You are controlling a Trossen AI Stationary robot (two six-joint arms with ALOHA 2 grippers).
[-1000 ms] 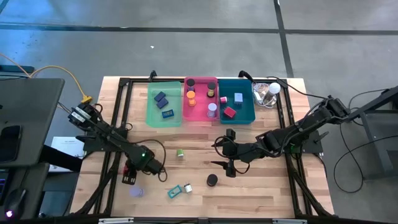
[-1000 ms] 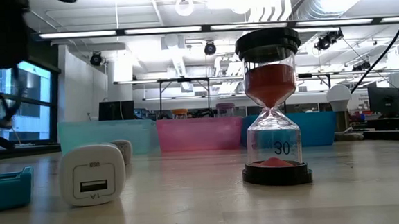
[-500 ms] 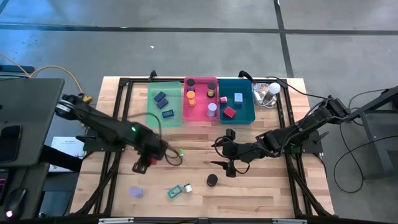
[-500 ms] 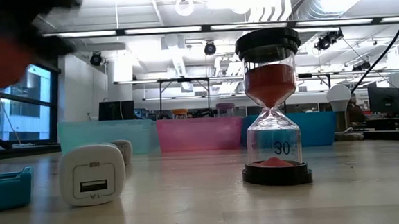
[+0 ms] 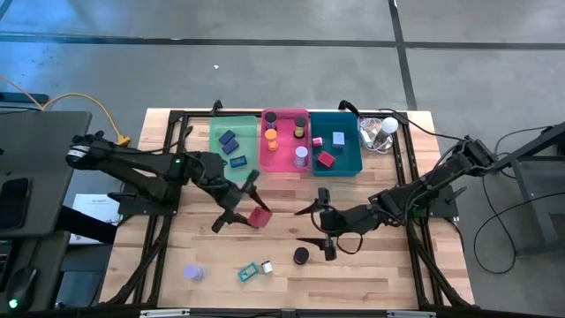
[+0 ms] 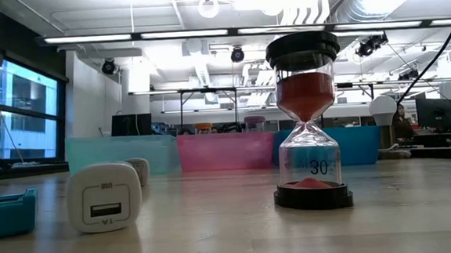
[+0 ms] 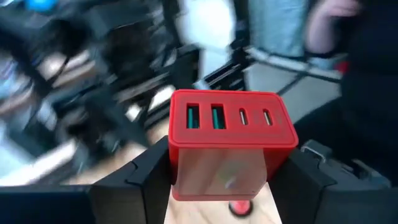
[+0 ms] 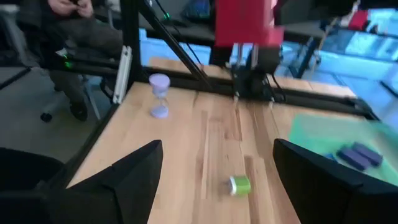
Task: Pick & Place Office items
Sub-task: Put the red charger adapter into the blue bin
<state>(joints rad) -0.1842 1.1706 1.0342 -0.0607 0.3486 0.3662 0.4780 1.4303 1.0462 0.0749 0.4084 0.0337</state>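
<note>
Your left end effector (image 5: 250, 210) is hanging over the middle of the surface (image 5: 371, 265), its fingers closed on the two sides of the red charger block (image 7: 231, 140), which is sitting square between them with its port face turned toward the wrist camera. Seen from above, that block (image 5: 259, 217) is lying at about 4 o'clock from the wrist, just off the 6 o'clock edge of the green tray (image 5: 214, 166).

Your right end effector (image 5: 316, 224) is waiting at about 3 o'clock from the red block, well apart from it, with its fingers (image 8: 127, 177) standing wide and nothing between them. Through its wrist camera you are looking across at the red block (image 8: 244, 23) in the other arm's grip, with the green cylinder (image 8: 239, 184) lying and the purple hourglass (image 8: 159, 95) standing on the wood.

The black hourglass (image 5: 302, 255) is standing near, at 7 o'clock of the right end effector.
</note>
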